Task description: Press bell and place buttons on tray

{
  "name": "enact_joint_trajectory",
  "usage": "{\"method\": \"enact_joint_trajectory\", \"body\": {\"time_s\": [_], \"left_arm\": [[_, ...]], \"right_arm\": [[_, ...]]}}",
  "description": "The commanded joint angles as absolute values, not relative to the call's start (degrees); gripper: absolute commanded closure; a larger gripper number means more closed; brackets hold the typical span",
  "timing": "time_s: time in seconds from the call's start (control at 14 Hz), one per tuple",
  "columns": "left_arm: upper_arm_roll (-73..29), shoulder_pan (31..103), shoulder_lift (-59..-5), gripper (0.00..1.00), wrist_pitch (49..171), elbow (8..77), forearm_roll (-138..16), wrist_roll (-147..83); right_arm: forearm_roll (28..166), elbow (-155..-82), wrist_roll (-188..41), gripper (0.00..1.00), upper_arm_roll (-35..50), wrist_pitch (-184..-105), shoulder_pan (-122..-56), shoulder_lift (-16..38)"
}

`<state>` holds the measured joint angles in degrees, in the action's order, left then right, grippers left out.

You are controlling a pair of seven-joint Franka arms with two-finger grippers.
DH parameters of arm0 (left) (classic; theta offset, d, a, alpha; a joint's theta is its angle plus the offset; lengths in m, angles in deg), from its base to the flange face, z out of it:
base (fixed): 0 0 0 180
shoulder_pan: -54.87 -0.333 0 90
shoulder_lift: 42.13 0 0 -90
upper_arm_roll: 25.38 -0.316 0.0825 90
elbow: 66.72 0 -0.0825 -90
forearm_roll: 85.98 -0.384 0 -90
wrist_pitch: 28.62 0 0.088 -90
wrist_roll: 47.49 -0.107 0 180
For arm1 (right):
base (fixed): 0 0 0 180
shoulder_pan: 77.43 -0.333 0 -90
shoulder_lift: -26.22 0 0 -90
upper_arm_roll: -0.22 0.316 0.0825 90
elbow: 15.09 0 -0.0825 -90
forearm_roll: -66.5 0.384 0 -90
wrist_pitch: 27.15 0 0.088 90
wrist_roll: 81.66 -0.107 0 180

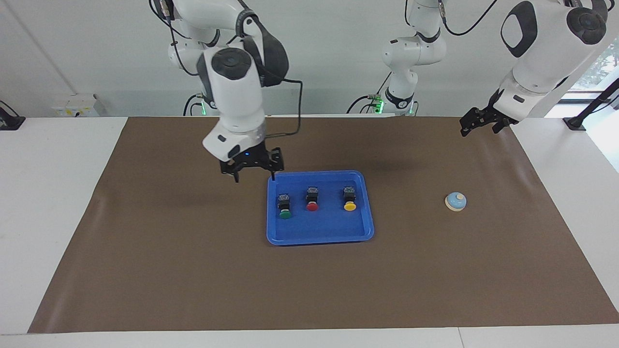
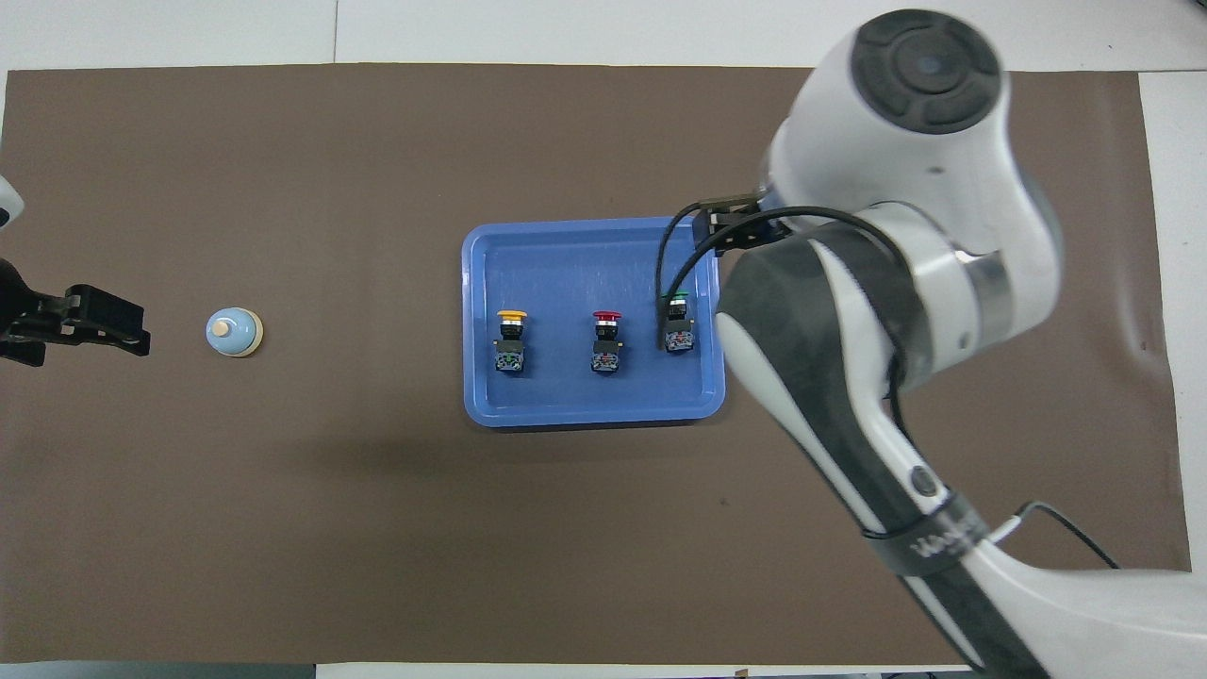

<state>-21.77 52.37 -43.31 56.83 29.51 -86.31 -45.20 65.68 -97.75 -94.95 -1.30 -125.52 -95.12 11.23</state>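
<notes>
Now three buttons (image 1: 312,199) in tray (image 1: 358,235) — right gripper (image 1: 254,177) open, raised beside it

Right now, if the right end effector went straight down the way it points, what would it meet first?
Probably the rim of the tray at its corner farthest from the robots, beside the green button, or the brown mat just outside it. The right end effector hangs open there; depth is unclear.

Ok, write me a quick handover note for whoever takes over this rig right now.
Right gripper: open, empty, raised over the tray's corner at the right arm's end.
Left gripper: empty, waiting at its own end, near the bell.
Green button, red button and yellow button all sit in a row on the tray.
Done: buttons placed. Bell press: cannot tell; confirm.
</notes>
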Motion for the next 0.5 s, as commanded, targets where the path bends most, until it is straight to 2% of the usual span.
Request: {"method": "enact_joint_trajectory", "body": {"time_s": [0.0,0.14,0.43], "left_arm": [[-22.0,52.5,-43.8,0.0,55.8,29.3,-85.8,-44.6],[-22.0,52.5,-43.8,0.0,55.8,29.3,-85.8,-44.6],[-22.0,52.5,-43.8,0.0,55.8,29.3,-85.8,-44.6]], "right_arm": [[65.4,-102.3,-86.9,0.0,-0.2,-121.7,-87.9,15.8],[65.4,-105.4,-82.6,0.0,-0.2,-121.4,-82.9,19.0],[66.2,-106.2,-75.3,0.0,-0.2,-117.7,-76.4,21.2]]}}
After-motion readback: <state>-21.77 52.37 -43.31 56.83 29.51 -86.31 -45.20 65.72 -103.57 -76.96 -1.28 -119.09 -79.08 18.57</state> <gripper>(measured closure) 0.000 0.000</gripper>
